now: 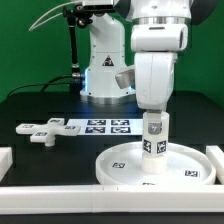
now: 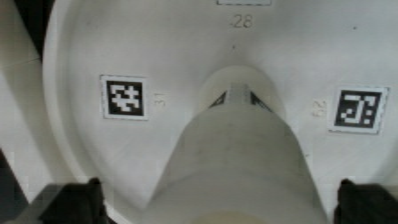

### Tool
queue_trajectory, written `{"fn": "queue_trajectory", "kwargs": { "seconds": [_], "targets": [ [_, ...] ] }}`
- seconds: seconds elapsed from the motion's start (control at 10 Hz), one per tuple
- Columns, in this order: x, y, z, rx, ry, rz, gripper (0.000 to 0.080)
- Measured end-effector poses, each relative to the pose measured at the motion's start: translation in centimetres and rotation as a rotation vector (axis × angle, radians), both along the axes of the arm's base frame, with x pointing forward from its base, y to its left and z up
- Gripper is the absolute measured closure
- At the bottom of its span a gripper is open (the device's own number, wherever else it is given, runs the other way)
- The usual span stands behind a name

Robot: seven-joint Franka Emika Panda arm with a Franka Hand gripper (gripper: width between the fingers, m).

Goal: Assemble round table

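Wrist view | round disc reads "28" | gripper spread, empty

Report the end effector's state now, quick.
End effector: open, holding nothing; its fingers stand wide on either side of the upright leg on the round disc.
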State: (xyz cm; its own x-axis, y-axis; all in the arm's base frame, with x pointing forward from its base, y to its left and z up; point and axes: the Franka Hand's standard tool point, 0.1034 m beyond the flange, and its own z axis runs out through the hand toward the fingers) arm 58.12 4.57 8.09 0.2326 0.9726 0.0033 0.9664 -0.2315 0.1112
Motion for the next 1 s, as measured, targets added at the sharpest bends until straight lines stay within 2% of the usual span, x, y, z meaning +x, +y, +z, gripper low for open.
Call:
{"fn": "queue_trajectory", "kwargs": {
  "seconds": [0.4, 0.8, 1.0],
  "targets": [
    [0.02, -0.43, -0.01, -0.047, 0.004, 0.233, 0.015],
    [0.13, 0.08, 0.0, -0.116, 0.009, 0.465, 0.015],
    [0.11, 0.07, -0.04, -0.116, 0.007, 0.468, 0.015]
  ]
}}
